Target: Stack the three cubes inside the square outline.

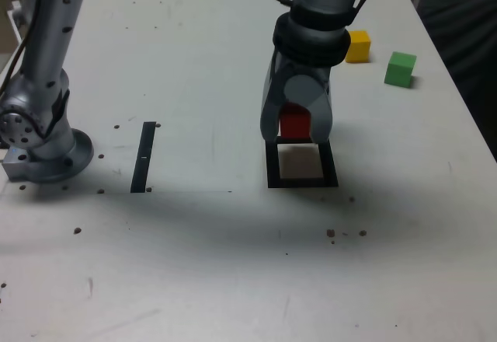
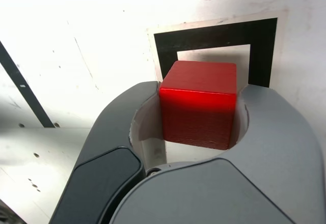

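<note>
The red cube [image 1: 294, 122] [image 2: 198, 102] sits between the jaws of my gripper [image 1: 295, 136] [image 2: 201, 89], which is shut on it. It is held low over the far side of the square outline [image 1: 301, 181] [image 2: 214, 35], a black frame with a white centre. Whether the cube touches the table I cannot tell. The yellow cube [image 1: 357, 47] and the green cube [image 1: 400, 69] rest on the table at the exterior view's far right, apart from each other and from the gripper.
A straight black strip [image 1: 143, 157] [image 2: 20, 86] lies on the white table to the exterior view's left of the outline. The arm's grey base [image 1: 43, 144] stands at the left edge. Small dark specks dot the tabletop.
</note>
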Controlling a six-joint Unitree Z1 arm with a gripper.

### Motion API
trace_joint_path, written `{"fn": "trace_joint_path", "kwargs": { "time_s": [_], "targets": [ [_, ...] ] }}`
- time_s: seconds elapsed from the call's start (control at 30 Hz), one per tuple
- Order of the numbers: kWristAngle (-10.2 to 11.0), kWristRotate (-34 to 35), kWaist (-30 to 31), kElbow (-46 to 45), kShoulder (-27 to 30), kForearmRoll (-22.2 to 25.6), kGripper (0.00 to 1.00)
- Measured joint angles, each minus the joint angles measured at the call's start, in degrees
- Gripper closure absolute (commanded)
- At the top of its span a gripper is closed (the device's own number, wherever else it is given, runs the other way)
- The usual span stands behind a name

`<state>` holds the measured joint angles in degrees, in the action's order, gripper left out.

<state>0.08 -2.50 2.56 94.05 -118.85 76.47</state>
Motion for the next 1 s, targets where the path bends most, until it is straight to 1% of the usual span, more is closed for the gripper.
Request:
{"fn": "trace_joint_path", "kwargs": {
  "time_s": [0.13, 0.33, 0.63, 0.83, 0.87, 0.9, 0.97, 1.0],
  "targets": [
    [-0.74, 0.76, 0.27, -1.06, -0.42, -0.45, 0.67],
    [-2.31, 0.84, 1.04, -2.41, -1.45, -3.14, 0.67],
    [-3.5, 0.91, 1.64, -2.44, -2.81, -4.14, 0.67],
    [-3.84, 0.91, 1.64, -2.46, -3.59, -4.9, 0.67],
    [-3.85, 0.91, 1.64, -2.48, -3.69, -4.9, 0.65],
    [-3.85, 0.91, 1.64, -2.51, -3.81, -4.91, 0.6],
    [-3.85, 0.8, 1.64, -2.55, -4.03, -5.04, 0.44],
    [-3.85, 0.66, 1.64, -2.59, -4.12, -5.17, 0.3]
  ]
}}
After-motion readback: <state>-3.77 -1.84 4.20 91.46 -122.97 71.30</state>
